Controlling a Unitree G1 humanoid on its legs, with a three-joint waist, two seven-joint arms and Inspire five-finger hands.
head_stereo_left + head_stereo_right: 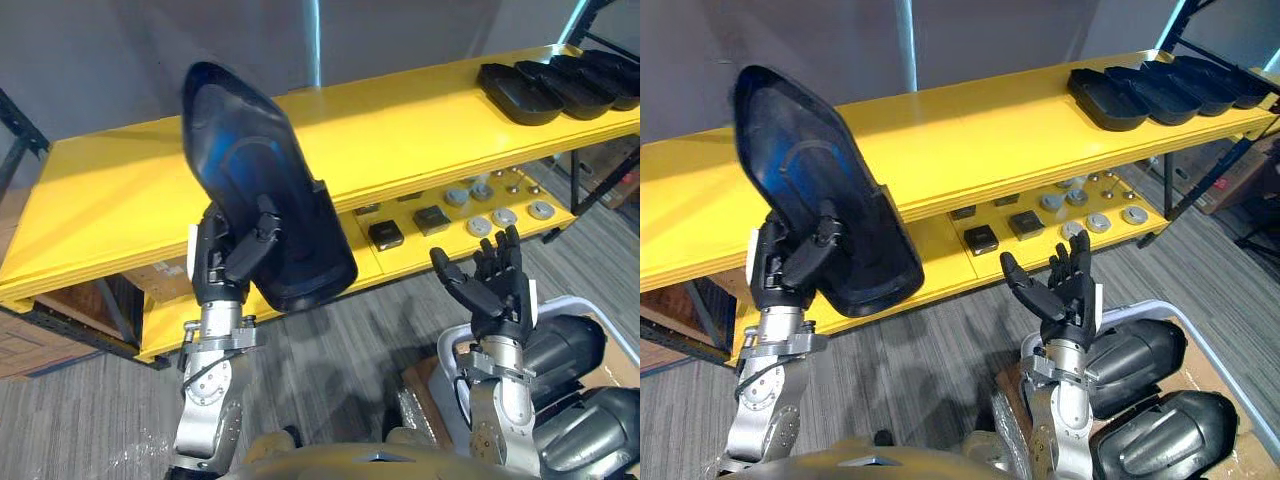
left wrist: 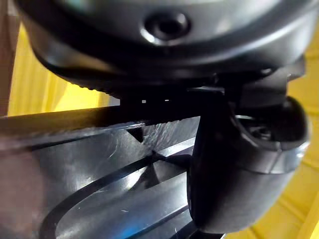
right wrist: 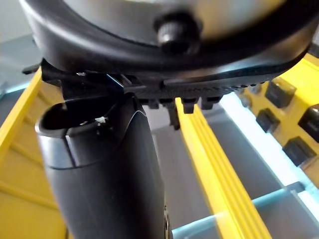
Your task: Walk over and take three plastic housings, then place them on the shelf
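Note:
My left hand is shut on a large black plastic housing, held upright and tilted in front of the yellow shelf; the thumb presses its inner face. Several black housings lie in a row at the shelf's far right end. My right hand is raised with straight fingers, holding nothing, below the shelf's front edge. Its thumb stands before the yellow shelf edge.
The lower yellow shelf carries small black blocks and round silver parts. Dark grey housings lie in a bin at my lower right. A cardboard box stands under the shelf's left end.

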